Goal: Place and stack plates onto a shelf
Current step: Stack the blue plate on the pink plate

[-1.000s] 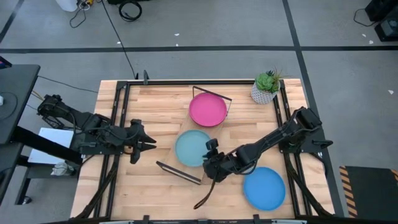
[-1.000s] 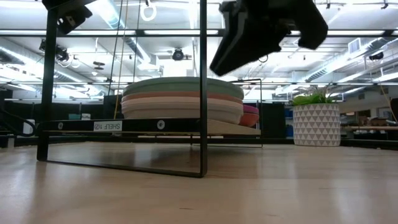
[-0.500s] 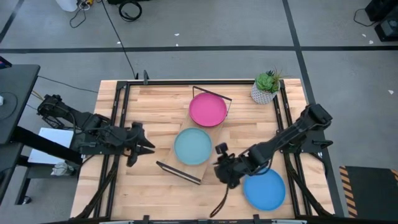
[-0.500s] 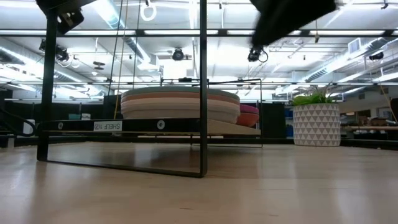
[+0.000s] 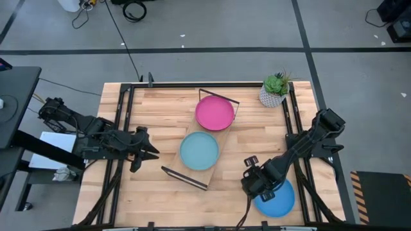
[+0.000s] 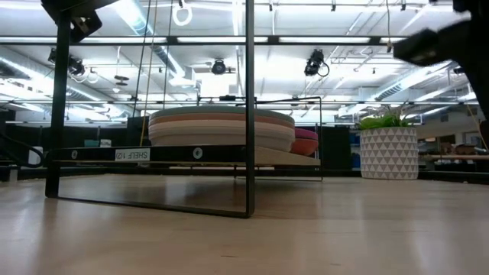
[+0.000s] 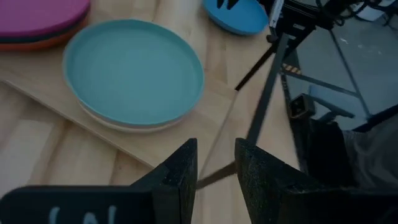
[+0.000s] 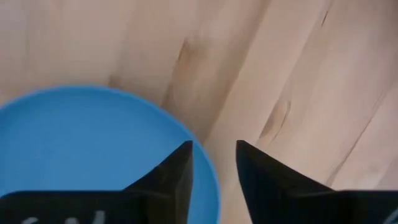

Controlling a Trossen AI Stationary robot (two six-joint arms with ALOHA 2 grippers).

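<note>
Right gripper (image 5: 255, 184) moved onto bright blue plate (image 5: 277, 198), shelf (image 5: 204, 146) well apart

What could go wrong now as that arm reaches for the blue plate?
The right gripper hangs over the rim of the bright blue plate, which lies flat on the table; the fingers might slide off or push it. The light blue stack already fills its end of the shelf, so a careless drop could topple plates.
</note>
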